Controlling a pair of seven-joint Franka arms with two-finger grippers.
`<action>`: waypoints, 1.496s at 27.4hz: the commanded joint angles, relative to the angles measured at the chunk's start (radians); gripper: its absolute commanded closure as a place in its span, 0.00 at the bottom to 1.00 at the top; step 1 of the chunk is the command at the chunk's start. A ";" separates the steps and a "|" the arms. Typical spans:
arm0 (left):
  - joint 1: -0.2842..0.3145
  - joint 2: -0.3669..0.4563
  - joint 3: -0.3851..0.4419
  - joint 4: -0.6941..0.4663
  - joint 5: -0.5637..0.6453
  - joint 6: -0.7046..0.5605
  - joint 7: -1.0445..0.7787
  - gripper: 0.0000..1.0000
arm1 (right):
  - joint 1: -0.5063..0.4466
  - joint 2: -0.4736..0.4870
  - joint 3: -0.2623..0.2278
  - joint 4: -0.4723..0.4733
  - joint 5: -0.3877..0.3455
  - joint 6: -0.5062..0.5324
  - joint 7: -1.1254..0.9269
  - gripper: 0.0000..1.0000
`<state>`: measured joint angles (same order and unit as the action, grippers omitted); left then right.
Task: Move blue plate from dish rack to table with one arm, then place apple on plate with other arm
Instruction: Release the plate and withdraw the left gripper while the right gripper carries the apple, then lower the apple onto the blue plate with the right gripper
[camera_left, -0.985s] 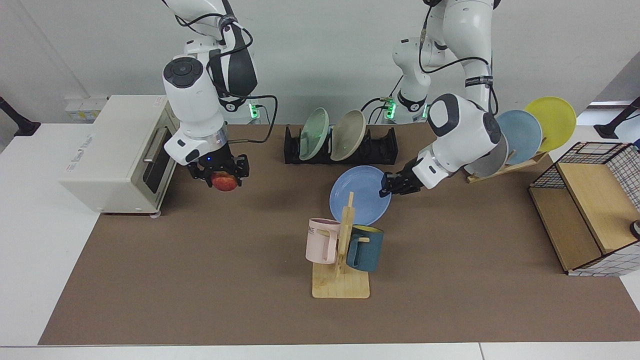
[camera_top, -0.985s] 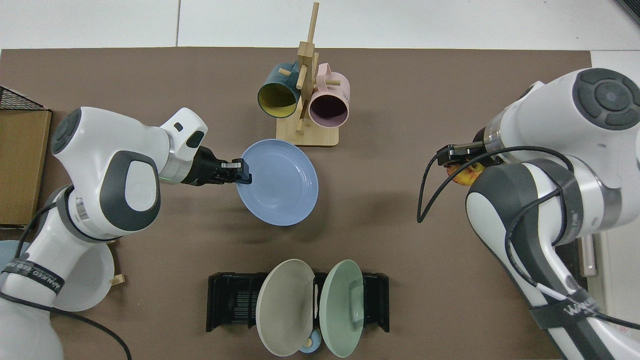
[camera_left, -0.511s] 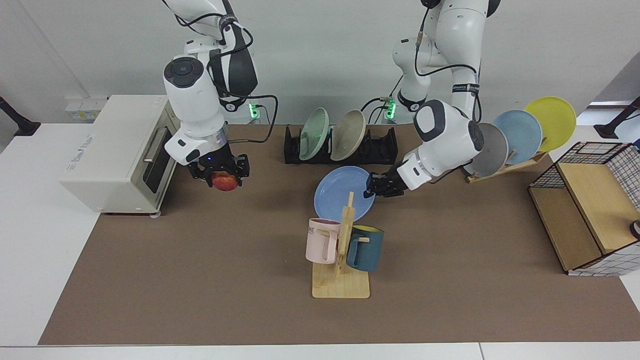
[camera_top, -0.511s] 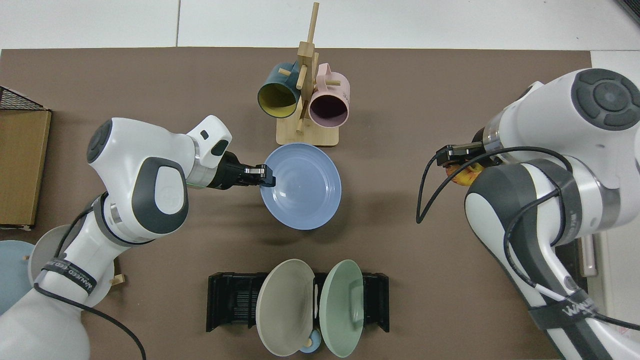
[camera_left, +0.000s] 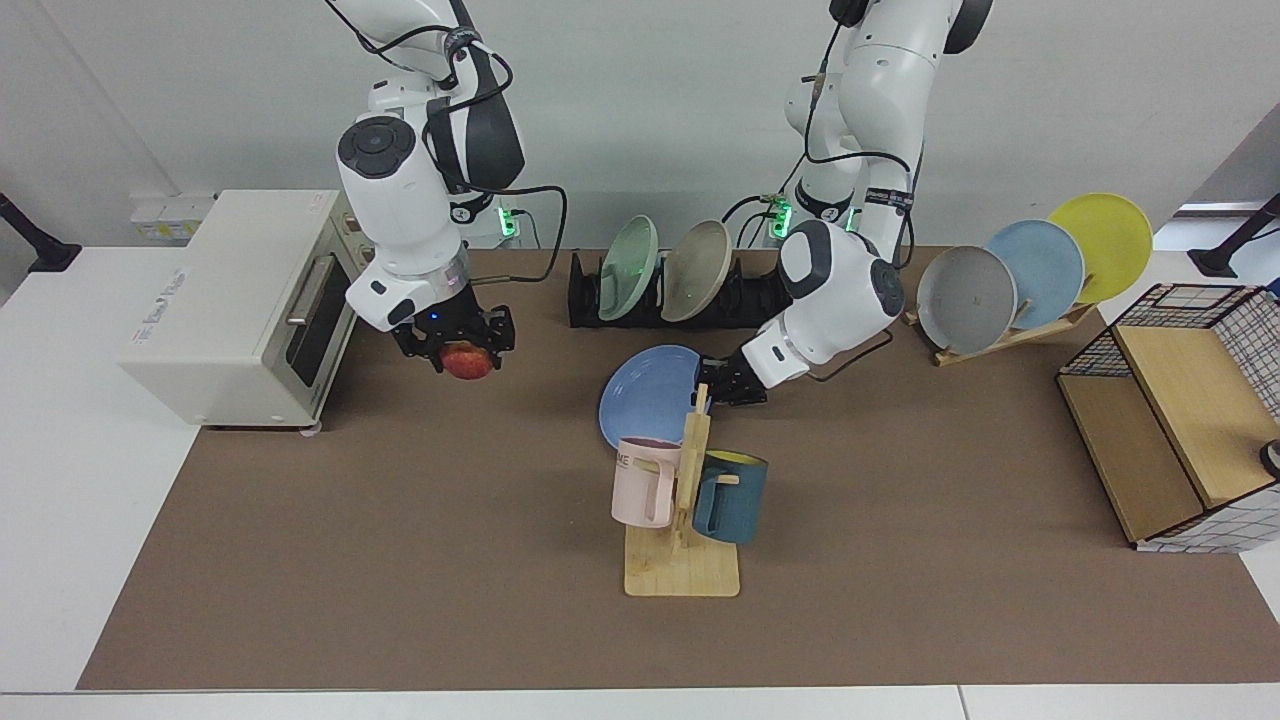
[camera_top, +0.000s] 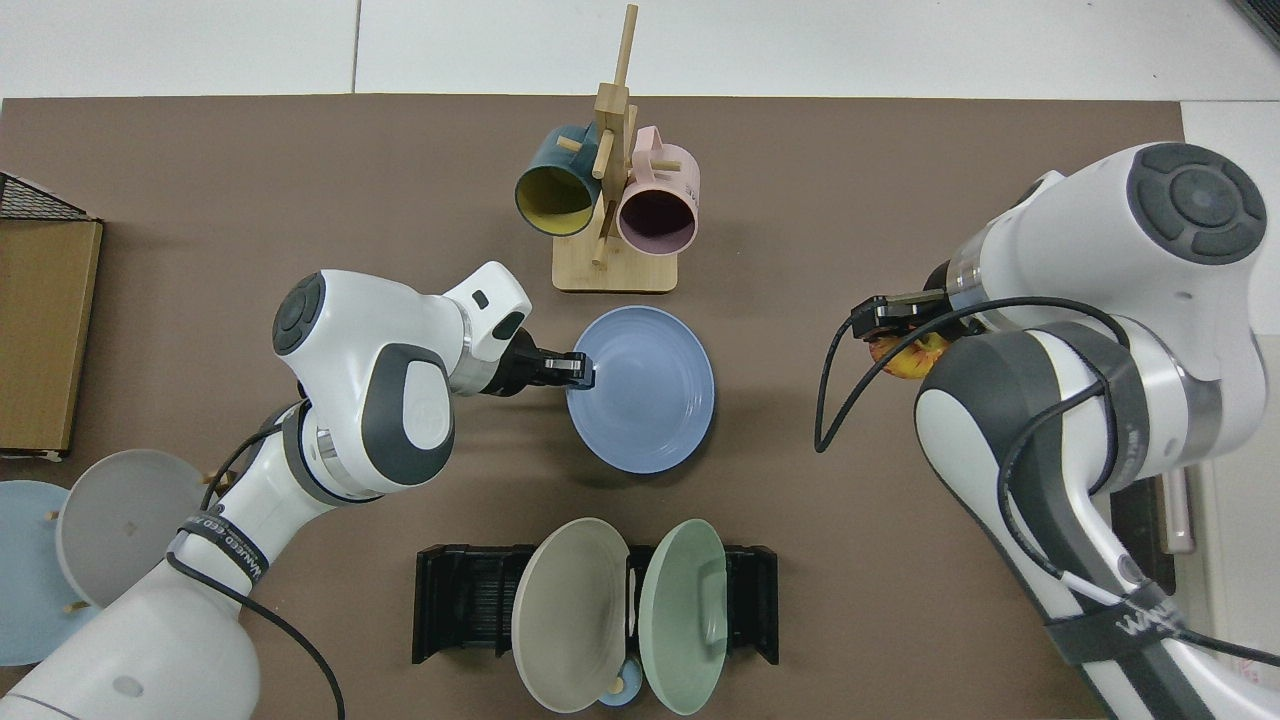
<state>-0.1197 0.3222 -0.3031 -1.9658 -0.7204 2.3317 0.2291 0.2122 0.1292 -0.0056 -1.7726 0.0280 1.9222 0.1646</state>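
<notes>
The left gripper (camera_top: 578, 370), clamped on the blue plate's (camera_top: 645, 400) nine-o'clock rim, carries it low over the table (camera_top: 300, 200), clear of the dish rack (camera_top: 455, 600). Next it must set down and release. The right gripper (camera_left: 462, 352), at nine o'clock, grips the apple (camera_left: 468, 361), waiting. The pink mug (camera_left: 640, 480) reads "ME"
</notes>
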 joint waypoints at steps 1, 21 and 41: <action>-0.003 -0.015 0.007 -0.024 0.030 0.024 0.019 0.62 | 0.021 -0.008 0.000 -0.022 0.021 0.018 0.026 1.00; 0.018 -0.195 0.159 0.068 0.412 -0.253 -0.162 0.42 | 0.105 0.020 0.000 -0.100 0.089 0.188 0.070 1.00; 0.084 -0.282 0.231 0.441 0.763 -0.768 -0.171 0.01 | 0.343 0.239 -0.008 0.010 0.047 0.297 0.426 1.00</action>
<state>-0.0332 0.0247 -0.0689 -1.6135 -0.0222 1.6653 0.0722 0.5188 0.2874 -0.0059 -1.8125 0.0925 2.1883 0.5227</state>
